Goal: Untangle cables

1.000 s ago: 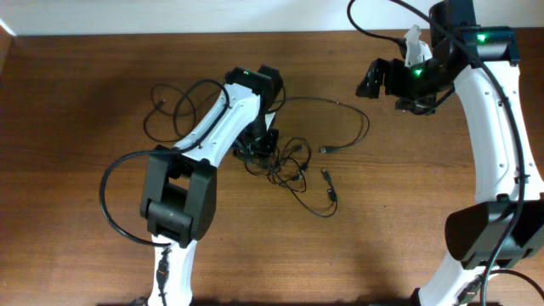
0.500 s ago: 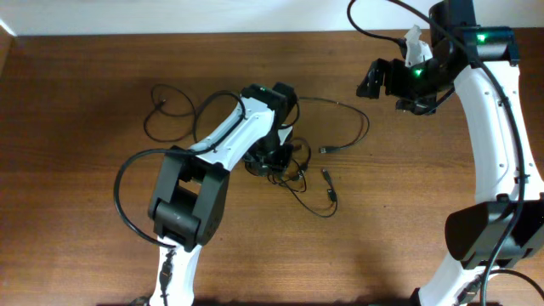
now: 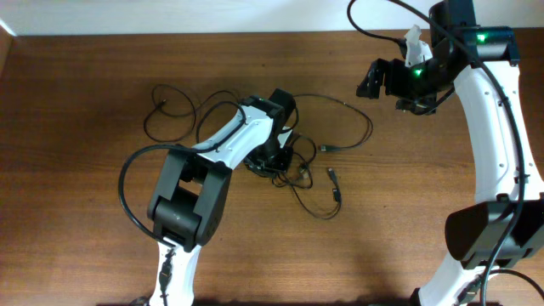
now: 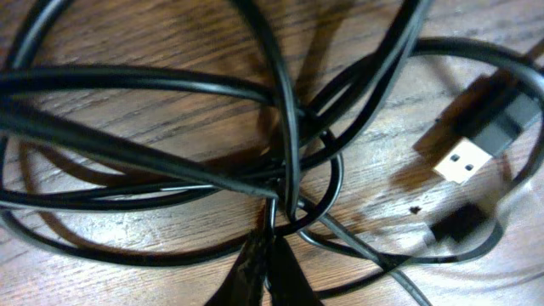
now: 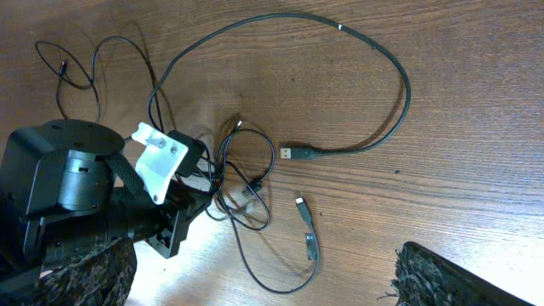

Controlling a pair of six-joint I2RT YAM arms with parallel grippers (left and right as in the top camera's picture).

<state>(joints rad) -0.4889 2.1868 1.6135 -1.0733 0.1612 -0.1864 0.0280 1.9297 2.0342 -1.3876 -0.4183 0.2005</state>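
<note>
A dark brown wooden table [image 3: 85, 221] fills the overhead view, with a strip of pale wall [image 3: 170, 15] along the far edge. The thin black cables [image 3: 302, 170] lie bunched in a knot near the table's middle. Loose loops trail off to the left and one long arc swings out to the right. By my judgement the untangling is barely begun, as no cord lies fully apart from the others. The left tool [image 3: 276, 161] is down in the knot, hidden under its own white wrist. The right tool [image 3: 378, 81] hangs well apart from the cables, near the far edge.

In the left wrist view, several strands cross and overlap on the wood grain. A silver-faced USB plug [image 4: 463, 161] rests just beside them. The left tool [image 4: 272, 268] is clenched, its dark tips pressed together where one strand runs down into them. It appears to pinch that strand.

The right wrist view looks down on the knot from a distance, with two plug ends lying free beside it. The right tool [image 5: 263, 276] is spread wide, its fuzzy pads [image 5: 85, 272] at the frame's lower corners. It holds and touches nothing.
</note>
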